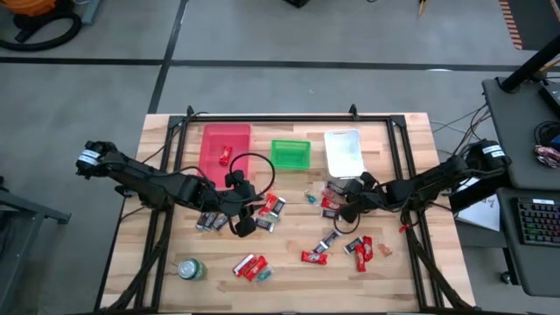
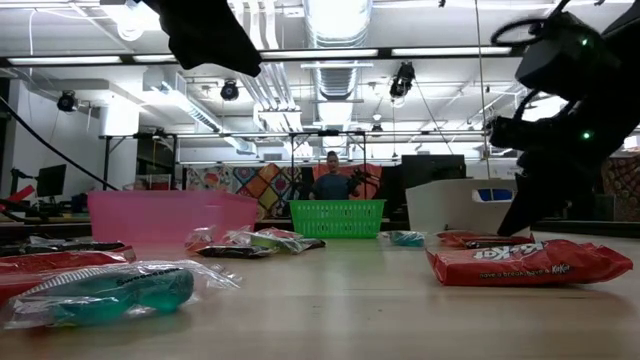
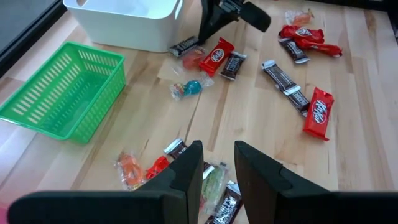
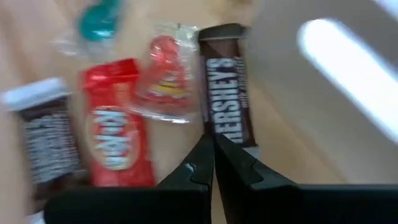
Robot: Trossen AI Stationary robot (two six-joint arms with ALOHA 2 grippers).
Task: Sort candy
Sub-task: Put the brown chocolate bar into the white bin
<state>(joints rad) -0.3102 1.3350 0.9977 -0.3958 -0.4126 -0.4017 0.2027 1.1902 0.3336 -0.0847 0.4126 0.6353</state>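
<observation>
Brown Hershey's bar point(image 4: 227, 87) beyond closed right jaws

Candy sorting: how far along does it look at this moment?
Barely started: one red candy lies in the pink bin; the green basket looks empty. In hand: the right gripper, shut, sits at the Hershey's bar by the white bin; the left gripper hovers over a cluster. Most candy remains scattered.

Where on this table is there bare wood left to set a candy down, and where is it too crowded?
Free: the near-right corner beyond the red bars, and the strip between the green can and the near-left edge. Also some wood between the green basket and the teal sweet. Crowded: around the left end effector and the right end effector, beside the white bin.
</observation>
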